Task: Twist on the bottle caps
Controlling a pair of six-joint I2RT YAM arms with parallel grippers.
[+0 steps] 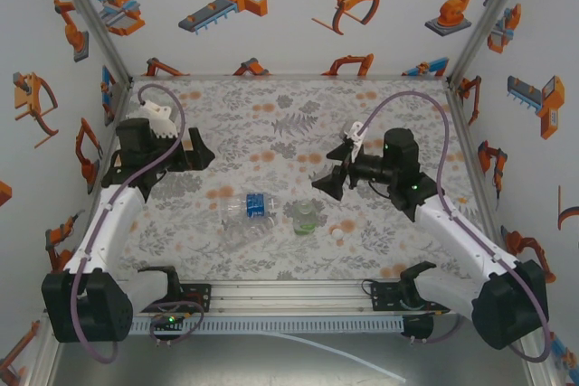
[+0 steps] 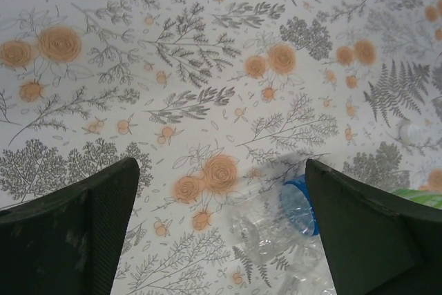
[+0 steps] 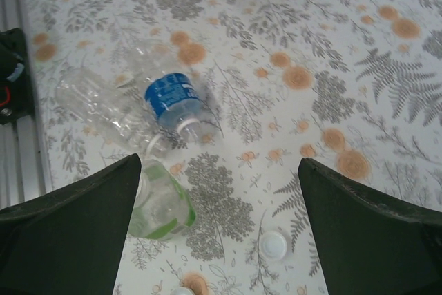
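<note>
Three bottles lie on their sides at the table's middle front. The blue-label bottle (image 1: 259, 204) (image 3: 171, 97) (image 2: 300, 206) and the plain clear bottle (image 1: 238, 229) (image 3: 95, 103) (image 2: 266, 229) touch each other. The green-tinted bottle (image 1: 308, 217) (image 3: 161, 209) lies just right of them. Two white caps lie loose right of the green bottle: one cap (image 1: 337, 235) (image 3: 273, 244), and another cap (image 3: 181, 291) at the frame's bottom edge. My left gripper (image 1: 201, 155) (image 2: 221, 191) hangs open, back-left of the bottles. My right gripper (image 1: 327, 182) (image 3: 217, 170) is open above the caps, holding nothing.
The floral tablecloth (image 1: 271, 115) covers the table between white side walls. A metal rail (image 1: 289, 294) with black brackets runs along the near edge, and it also shows as the rail (image 3: 24, 143) at left in the right wrist view.
</note>
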